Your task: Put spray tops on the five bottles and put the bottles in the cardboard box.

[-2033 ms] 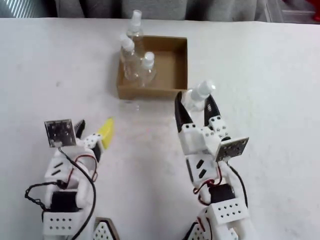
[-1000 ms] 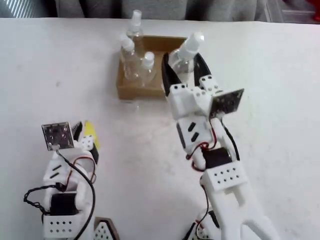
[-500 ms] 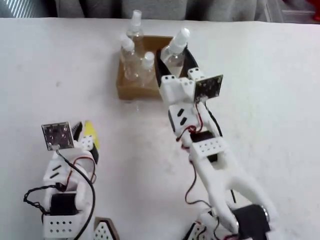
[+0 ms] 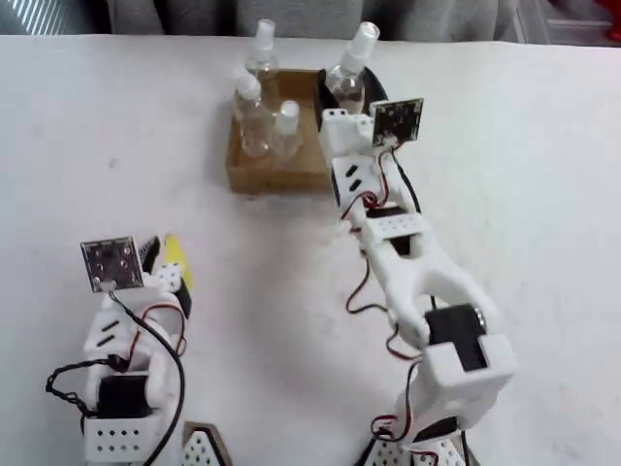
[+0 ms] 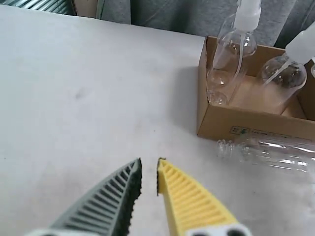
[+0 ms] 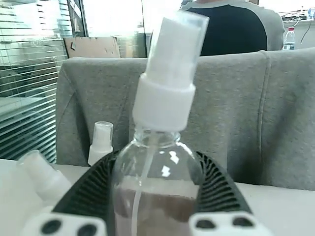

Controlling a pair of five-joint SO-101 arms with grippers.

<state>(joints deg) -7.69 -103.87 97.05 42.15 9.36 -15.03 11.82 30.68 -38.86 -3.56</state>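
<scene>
The right arm stretched far forward over the table, its tool clamped round an upright bottle with a spray top, at the far right corner of the cardboard box. The left arm sat folded back, its tool almost closed on nothing. Print on the box front was too small to read

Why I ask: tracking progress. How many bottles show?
5: back bottle, middle bottle, front bottle in the cardboard box; held bottle in the right gripper; capless bottle lying outside it.

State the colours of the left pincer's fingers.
Left pincer: one finger grey, the other yellow; left wrist view.
</scene>
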